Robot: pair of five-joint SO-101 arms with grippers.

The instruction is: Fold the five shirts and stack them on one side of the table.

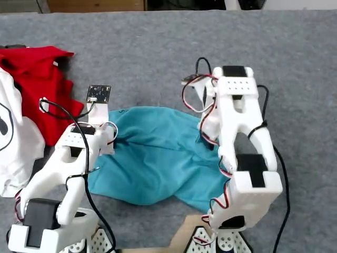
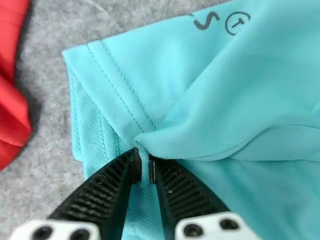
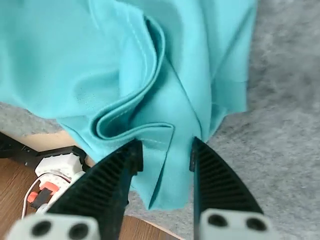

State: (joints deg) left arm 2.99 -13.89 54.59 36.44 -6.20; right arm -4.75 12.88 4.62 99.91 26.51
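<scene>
A teal shirt (image 1: 158, 158) lies crumpled in the middle of the grey table. My left gripper (image 2: 144, 167) is shut on a pinch of the teal shirt (image 2: 250, 100) near its sleeve seam; from above, the left gripper (image 1: 109, 142) sits at the shirt's left edge. My right gripper (image 3: 164, 152) stands open over the folded hem of the teal shirt (image 3: 75, 60), with cloth lying between its fingers. In the high view the right gripper (image 1: 207, 138) is at the shirt's right edge. A red shirt (image 1: 39, 84) and a white shirt (image 1: 13, 137) lie bunched at the left.
The red shirt (image 2: 10, 120) lies close beside the teal sleeve. The grey table mat (image 1: 158, 58) stretches bare behind and to the right. An arm base (image 3: 55, 170) and the table's front edge (image 3: 150, 230) lie just below the shirt's near hem.
</scene>
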